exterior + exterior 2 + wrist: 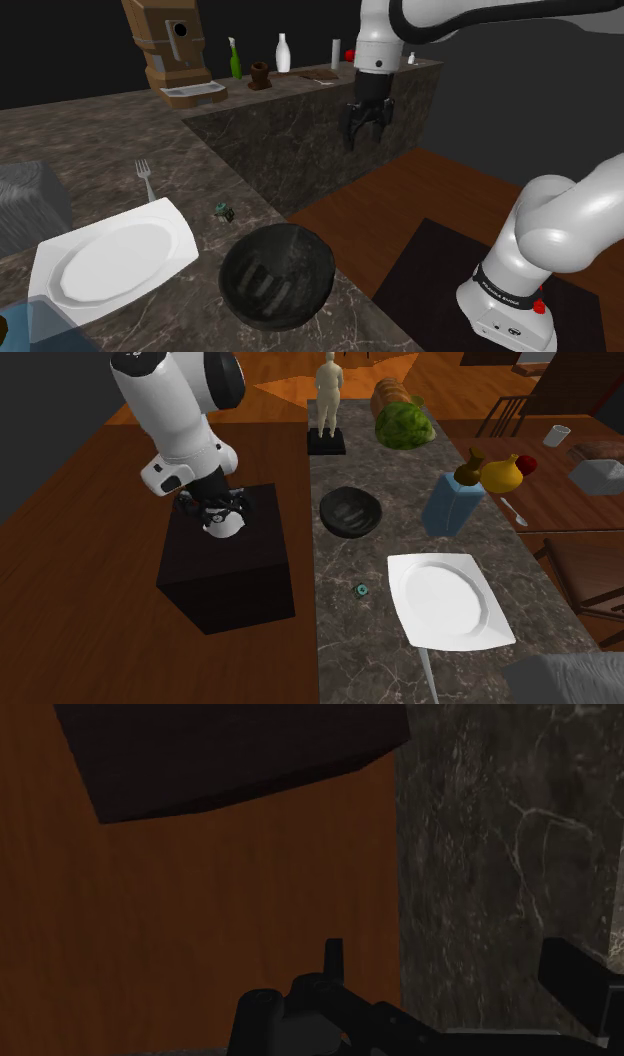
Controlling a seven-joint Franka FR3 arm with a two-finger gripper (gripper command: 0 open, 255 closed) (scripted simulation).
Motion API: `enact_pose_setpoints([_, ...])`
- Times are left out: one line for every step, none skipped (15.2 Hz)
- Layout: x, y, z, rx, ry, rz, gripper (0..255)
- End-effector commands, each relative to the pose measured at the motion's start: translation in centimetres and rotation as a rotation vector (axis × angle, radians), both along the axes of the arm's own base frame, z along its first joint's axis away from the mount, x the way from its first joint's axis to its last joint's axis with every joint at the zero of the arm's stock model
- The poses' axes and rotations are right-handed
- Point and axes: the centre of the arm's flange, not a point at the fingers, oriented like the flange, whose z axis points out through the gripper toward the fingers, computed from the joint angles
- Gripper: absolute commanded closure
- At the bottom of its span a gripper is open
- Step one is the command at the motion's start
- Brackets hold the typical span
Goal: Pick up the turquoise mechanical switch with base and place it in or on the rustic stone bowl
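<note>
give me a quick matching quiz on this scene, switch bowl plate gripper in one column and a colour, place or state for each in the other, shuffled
Column one:
1. switch
2. bowl
3. plate
4. gripper

Column two:
a. white, next to the fork
b. open, over the wood floor
c. small and turquoise, on the counter
d. dark and round, near the counter's edge

Pairs: 1-c, 2-d, 3-a, 4-b
</note>
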Motion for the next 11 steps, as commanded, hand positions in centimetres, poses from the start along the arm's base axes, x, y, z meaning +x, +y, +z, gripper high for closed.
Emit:
enact_pose_setpoints([1.4, 2.6, -0.4, 0.002, 0.007, -0.014, 0])
enact_pose_setpoints([2.1, 3.7, -0.6, 0.002, 0.01, -0.021, 0])
enact_pose_setpoints([2.8, 4.8, -0.9, 0.003, 0.013, -0.027, 0])
enact_pose_setpoints([3.5, 5.9, -1.2, 0.003, 0.016, -0.034, 0])
enact_pose_setpoints([4.3, 7.0, -1.4, 0.004, 0.02, -0.04, 0])
enact_pose_setpoints([5.0, 8.1, -1.7, 0.004, 0.023, -0.047, 0])
enact_pose_setpoints([5.7, 9.2, -2.0, 0.004, 0.026, -0.053, 0])
enact_pose_setpoints([6.4, 10.2, -2.2, 0.005, 0.03, -0.06, 0])
enact_pose_setpoints([7.2, 11.3, -2.5, 0.005, 0.033, -0.066, 0])
enact_pose_setpoints([7.9, 12.4, -2.8, 0.006, 0.036, -0.072, 0])
enact_pose_setpoints([8.7, 13.5, -3.1, 0.006, 0.039, -0.079, 0])
